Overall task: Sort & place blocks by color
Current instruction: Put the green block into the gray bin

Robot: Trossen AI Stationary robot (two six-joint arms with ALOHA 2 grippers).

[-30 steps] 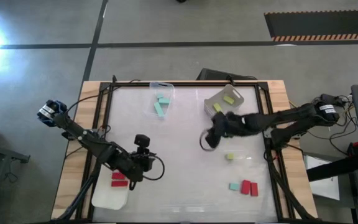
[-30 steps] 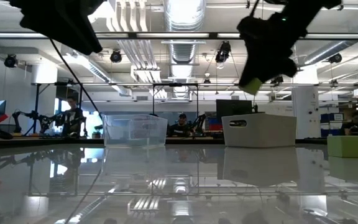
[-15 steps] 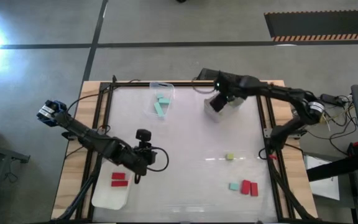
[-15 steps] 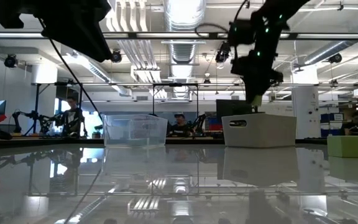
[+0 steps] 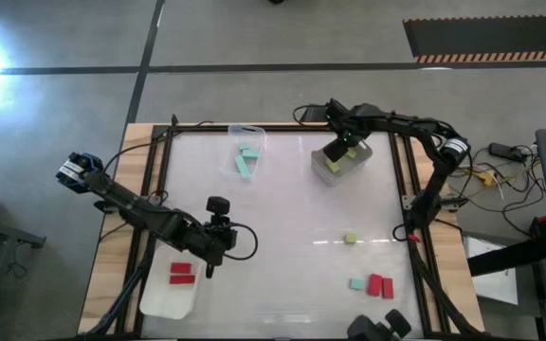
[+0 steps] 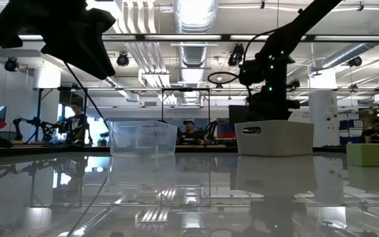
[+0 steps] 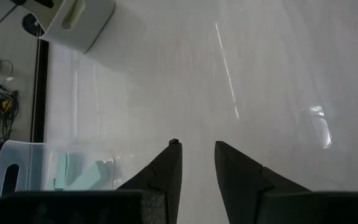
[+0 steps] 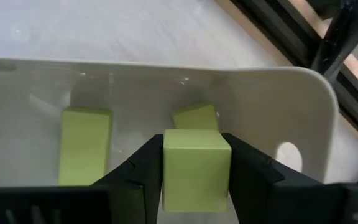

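Right gripper (image 8: 196,163): hung over the far right tray (image 5: 341,161), jaws pinching a yellow-green block (image 8: 196,168) between them.
Held block: sat square between the two fingers, above the tray's inside.
Far right tray: lay directly beneath the jaws; two more yellow-green blocks (image 8: 86,151) rested on its floor, one to one side of the held block, the other (image 8: 194,116) just beyond it.
Left gripper (image 7: 197,163): hovered above the bare table (image 5: 292,218), jaws slightly spread and holding nothing.
Near left tray (image 5: 171,294): sat just beside the left gripper, toward the table's front edge, holding two red blocks (image 5: 182,273).
Far middle tray (image 7: 17,171): stood ahead of the left jaws and off to one side, with mint-teal blocks (image 7: 82,174) inside.
Loose blocks: one yellow-green block (image 5: 350,239) lay alone on the table, well apart from both sets of jaws; a mint-teal block (image 5: 357,283) and red blocks (image 5: 380,285) lay close together near the front right.
Background: a person (image 6: 77,124) was in the room beyond the table.
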